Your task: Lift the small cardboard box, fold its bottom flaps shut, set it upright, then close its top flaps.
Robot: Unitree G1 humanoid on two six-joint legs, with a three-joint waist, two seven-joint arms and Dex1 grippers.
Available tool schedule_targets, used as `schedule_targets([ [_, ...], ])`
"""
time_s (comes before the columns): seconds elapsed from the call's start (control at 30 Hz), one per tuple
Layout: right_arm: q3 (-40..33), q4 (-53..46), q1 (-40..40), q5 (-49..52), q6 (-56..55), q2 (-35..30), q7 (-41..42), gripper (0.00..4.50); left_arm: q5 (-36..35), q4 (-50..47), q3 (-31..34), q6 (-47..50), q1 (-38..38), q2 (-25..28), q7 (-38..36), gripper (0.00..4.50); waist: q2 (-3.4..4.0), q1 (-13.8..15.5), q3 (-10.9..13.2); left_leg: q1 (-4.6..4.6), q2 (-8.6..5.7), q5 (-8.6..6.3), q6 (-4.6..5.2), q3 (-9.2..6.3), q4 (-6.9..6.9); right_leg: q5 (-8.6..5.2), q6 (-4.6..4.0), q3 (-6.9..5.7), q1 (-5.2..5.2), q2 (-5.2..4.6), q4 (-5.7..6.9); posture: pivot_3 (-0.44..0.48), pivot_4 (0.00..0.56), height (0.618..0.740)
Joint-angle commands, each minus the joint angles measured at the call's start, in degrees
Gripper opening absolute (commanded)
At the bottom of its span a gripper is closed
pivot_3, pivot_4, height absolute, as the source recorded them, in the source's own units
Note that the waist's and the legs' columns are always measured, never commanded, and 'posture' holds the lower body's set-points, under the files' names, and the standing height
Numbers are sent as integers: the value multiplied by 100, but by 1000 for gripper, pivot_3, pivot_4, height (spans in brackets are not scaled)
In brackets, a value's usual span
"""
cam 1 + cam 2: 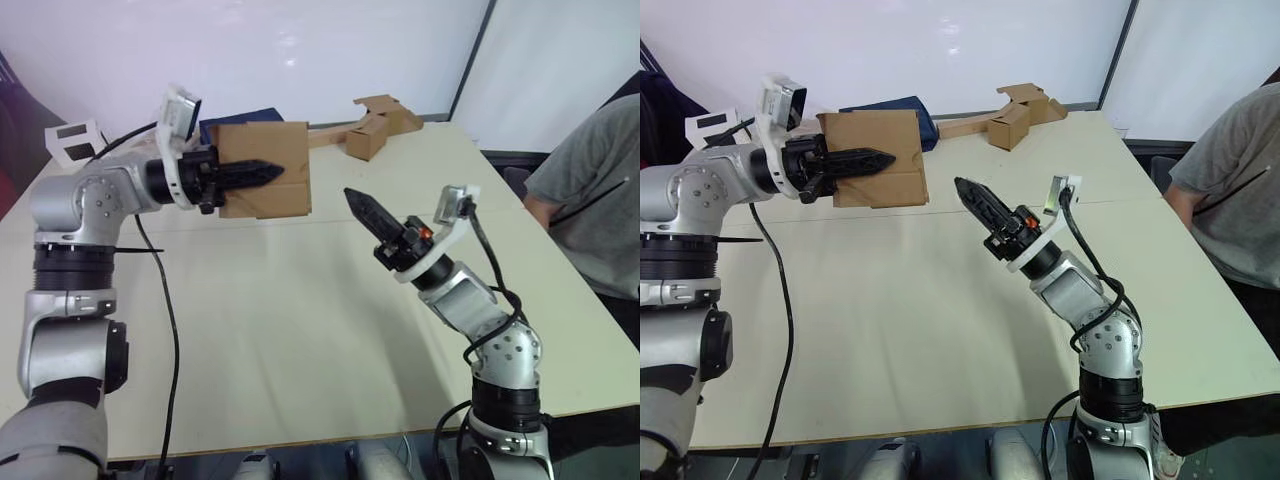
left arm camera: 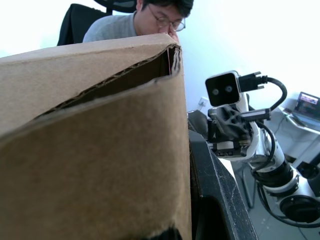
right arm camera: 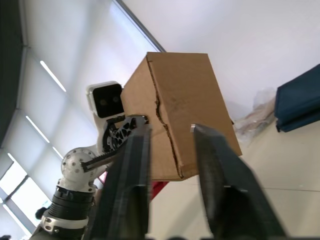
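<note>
The small cardboard box, plain brown, hangs in the air above the table's back left. My left gripper is shut on it, with one black finger lying along the outside of a wall. My right gripper stands open just to the right of the box, pointing at it without touching. In the right wrist view the box shows a side wall and an end where one flap lies flat with a ragged gap between it and that wall. I cannot tell whether this is a bottom flap or a top flap.
A long strip of joined cardboard pieces lies at the back of the cream table. A dark blue thing sits behind the box, and a small white box at the far left. A person sits at the table's right edge.
</note>
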Motion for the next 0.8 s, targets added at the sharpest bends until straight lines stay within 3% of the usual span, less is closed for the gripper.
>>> schedule_targets([
  [0.03,94,54,-207,-356,-298,113,-106,53,-116,-152,138,-19,-115,-15,-7,0,0,1,0,0,0,0,0,0,0,0,0,0,0,0,0,0,150,740],
  [0.33,743,543,-738,-1201,-513,446,106,53,-122,-210,106,0,-101,-112,1,0,0,1,0,0,0,1,-2,0,1,0,0,0,0,0,0,0,150,740],
  [0.67,1123,487,-661,-1493,-370,659,345,53,-43,-253,35,-52,-32,-189,74,0,0,-3,0,0,0,15,-28,0,0,0,0,0,0,0,0,0,150,740],
  [0.8,732,344,-512,-1530,-304,294,342,53,296,-373,-198,-326,5,-82,89,0,0,10,0,0,0,15,-28,0,0,0,0,0,0,0,0,0,150,740],
])
